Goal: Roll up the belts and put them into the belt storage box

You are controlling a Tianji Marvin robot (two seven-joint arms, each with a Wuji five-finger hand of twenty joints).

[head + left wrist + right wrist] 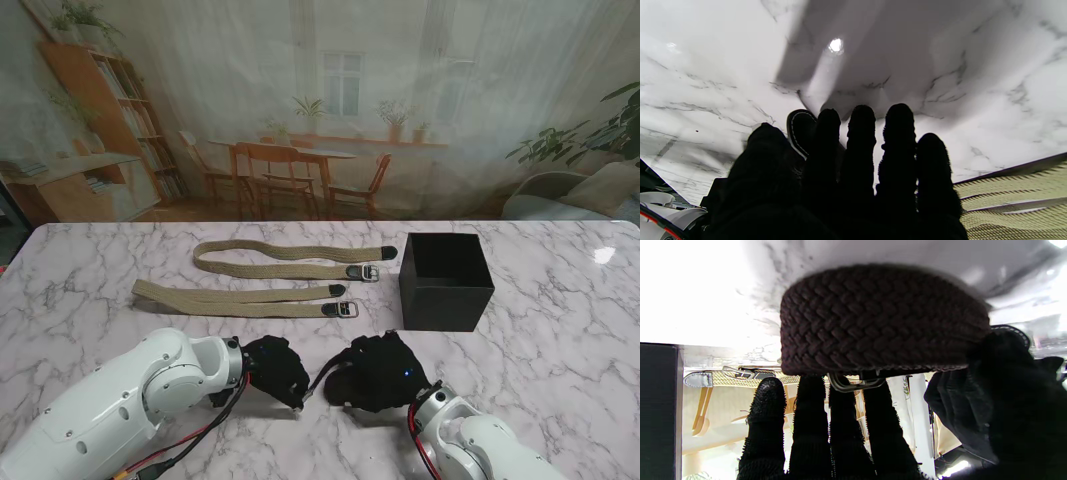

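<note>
A dark braided belt (880, 320), wound into a roll, sits in my right hand (380, 372), which is partly open around it near the table's front edge. Its metal buckle (853, 381) shows at the fingers. The belt's black stitched tip (800, 130) sticks out toward my left hand (272, 368), lying between thumb and index finger; whether that hand grips it is unclear. Two tan woven belts lie flat and doubled over, one farther from me (280, 262) and one nearer (240, 298). The black belt storage box (445, 282) stands open-topped just beyond my right hand.
The white marble table (560, 330) stretches to the right and left of the hands. The nearer tan belt (1013, 203) lies close beside my left hand. The box wall (656, 406) stands beside my right fingers.
</note>
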